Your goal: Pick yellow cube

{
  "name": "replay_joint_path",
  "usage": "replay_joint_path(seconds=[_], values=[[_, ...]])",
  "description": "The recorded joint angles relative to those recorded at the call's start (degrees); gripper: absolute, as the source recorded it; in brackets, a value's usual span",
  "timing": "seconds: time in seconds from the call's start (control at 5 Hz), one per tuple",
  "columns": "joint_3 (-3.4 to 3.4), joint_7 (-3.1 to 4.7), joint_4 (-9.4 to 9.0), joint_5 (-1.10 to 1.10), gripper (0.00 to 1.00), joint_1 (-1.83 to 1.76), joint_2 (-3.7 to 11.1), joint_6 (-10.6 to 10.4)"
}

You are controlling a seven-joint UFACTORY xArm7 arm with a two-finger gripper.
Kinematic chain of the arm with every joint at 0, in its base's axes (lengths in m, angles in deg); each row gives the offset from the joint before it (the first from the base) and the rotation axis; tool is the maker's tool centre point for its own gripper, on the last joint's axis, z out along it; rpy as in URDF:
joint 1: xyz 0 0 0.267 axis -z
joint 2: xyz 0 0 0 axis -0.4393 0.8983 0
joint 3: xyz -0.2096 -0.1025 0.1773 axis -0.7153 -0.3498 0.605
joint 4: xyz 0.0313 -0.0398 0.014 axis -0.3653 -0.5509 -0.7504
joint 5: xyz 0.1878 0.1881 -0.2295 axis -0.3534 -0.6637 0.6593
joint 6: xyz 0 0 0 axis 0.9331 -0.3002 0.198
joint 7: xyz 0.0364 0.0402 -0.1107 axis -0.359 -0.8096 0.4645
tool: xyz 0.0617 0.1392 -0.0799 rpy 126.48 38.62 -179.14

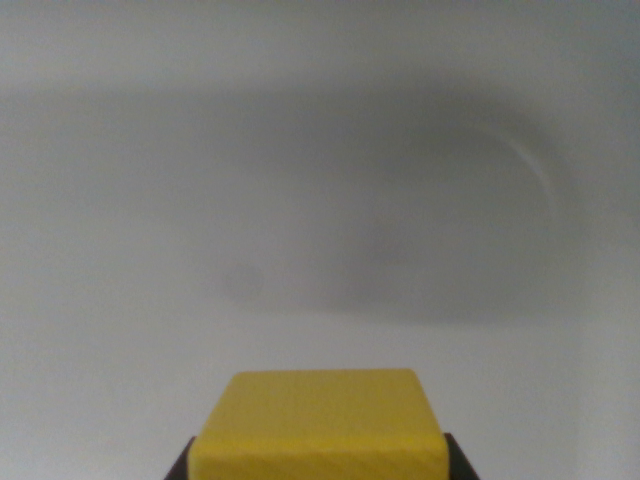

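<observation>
Wrist view: yellow cube sits at bottom centre, its lower part cut off by the frame edge. Dark gripper tips show only as slivers touching both sides of the cube; jaws appear closed on it. Pale surface beyond is blurred, with a soft shadow.

Bare white surface; place unclear.

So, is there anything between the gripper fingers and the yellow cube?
Nothing shows between them in the wrist view: the dark fingers sit right against both sides of the yellow cube, over a blurred pale surface.
</observation>
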Motion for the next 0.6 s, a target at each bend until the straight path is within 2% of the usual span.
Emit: replay_joint_path(seconds=[0.2,0.4,0.6], values=[[-0.1,-0.16,1.46,0.22,1.0,-0.04,-1.18,2.6],[-0.1,-0.16,1.46,0.22,1.0,-0.04,-1.18,2.6],[-0.2,-0.33,2.96,0.44,1.0,-0.09,-2.39,5.3]])
